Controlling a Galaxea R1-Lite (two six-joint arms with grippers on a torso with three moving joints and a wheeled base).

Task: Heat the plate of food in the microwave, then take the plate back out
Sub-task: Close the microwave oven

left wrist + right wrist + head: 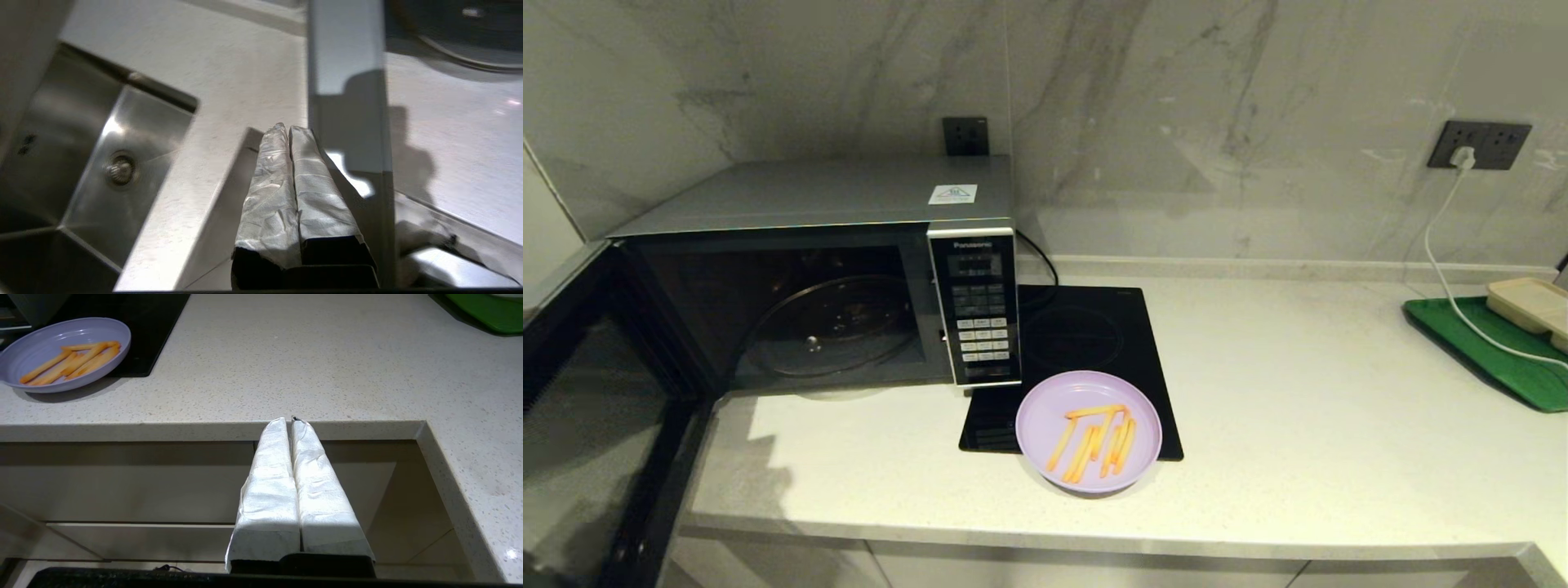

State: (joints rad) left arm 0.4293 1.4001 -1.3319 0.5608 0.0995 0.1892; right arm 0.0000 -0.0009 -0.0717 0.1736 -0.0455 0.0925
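Both claws are pressed shut and hold nothing: the left claw (289,130) by the open microwave door (596,433), the right claw (291,421) low, before the worktop (286,367). The plate of fries (1089,430) sits partly on the black hob (1094,343), beside the microwave (825,278). To lift it well, I think a claw should open, pinch the rim and keep it flat.

Left gripper (288,130): two long flat fingers (269,192) tapering toward the tips, each wrapped in crinkled white tape with visible folds and overlapping bands; bare black shows at the finger roots, where they meet a black mounting block. Right gripper (289,420): same build, fingers (269,490) wrapped in cleaner, finely textured white material, a small dark speck at one tip, black base beneath. No cables, screws or markings legible on either.
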